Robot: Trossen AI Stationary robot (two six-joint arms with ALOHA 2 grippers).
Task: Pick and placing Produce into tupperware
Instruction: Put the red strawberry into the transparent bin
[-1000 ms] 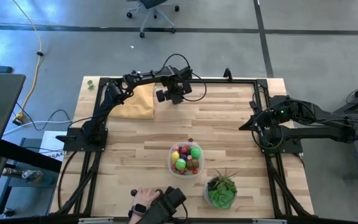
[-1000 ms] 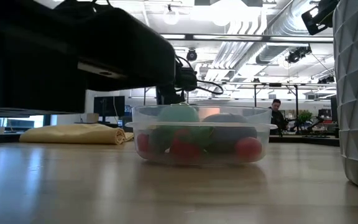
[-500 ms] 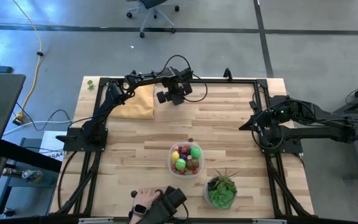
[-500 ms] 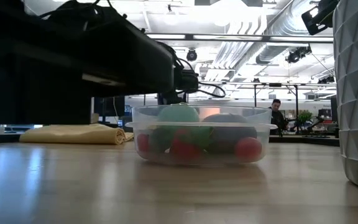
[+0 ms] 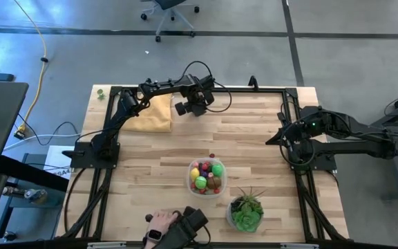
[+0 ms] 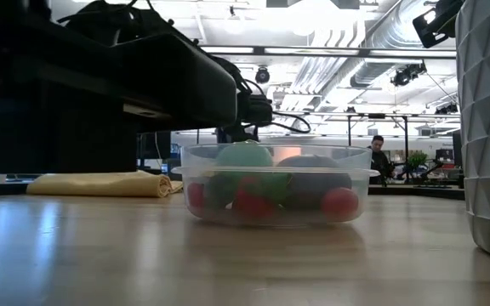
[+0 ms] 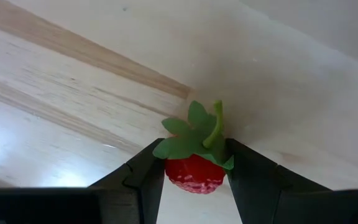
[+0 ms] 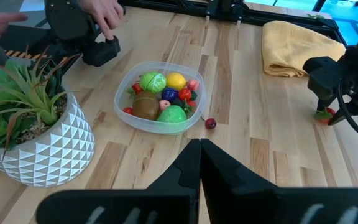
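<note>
Left gripper (image 7: 193,171) clamped on strawberry (image 7: 193,168), at far edge beside cloth (image 5: 150,115); barely shifted over last second. Pick done, carry to tupperware (image 5: 206,178) pending. Right gripper (image 8: 199,144) shut, parked at right.

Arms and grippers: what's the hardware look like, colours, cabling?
Both arms are matte black with jointed links. The left gripper has two dark angular fingers; black cables loop above its wrist in the high view. The right gripper has matching dark, tapered fingers. No markings legible.
</note>
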